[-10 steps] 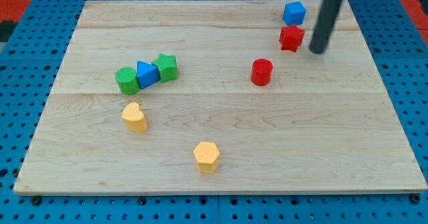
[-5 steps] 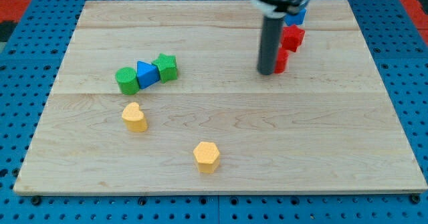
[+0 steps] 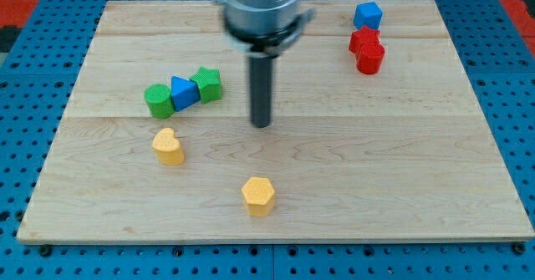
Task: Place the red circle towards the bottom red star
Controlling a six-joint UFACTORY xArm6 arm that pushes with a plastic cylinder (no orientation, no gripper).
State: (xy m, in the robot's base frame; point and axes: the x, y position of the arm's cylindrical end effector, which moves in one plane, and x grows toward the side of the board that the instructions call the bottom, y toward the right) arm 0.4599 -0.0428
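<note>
Since the task is judged by these two: red circle (image 3: 370, 58) sits near the view's top right of the tabletop (image 3: 401, 171), touching the red star (image 3: 363, 40) on that star's lower right side.

Red star: just above and slightly left of the circle, in contact with it; it is the only red star in view, so I take it as the one meant.

Task standing: by my reading the circle is already placed against the star, and little or nothing is left to push.

Tool: no jaws here, only a straight dark rod, so nothing spreads or pinches; my tip (image 3: 262, 124) rests on bare wood near the middle of the tabletop and touches no block.

Key relation: the red circle lies well apart from my tip, up and to the view's right; any further nudge would need the tip to come round to the circle's lower right and press toward the upper left.

Nearby: blue block (image 3: 368, 16) stands just above the star, near the top edge.

Left group: green circle (image 3: 158, 100), blue triangle (image 3: 183, 91) and green star (image 3: 208, 84) form a touching row left of my tip.

Lower blocks: yellow heart (image 3: 168, 146) and yellow hexagon (image 3: 258, 196), each alone.
</note>
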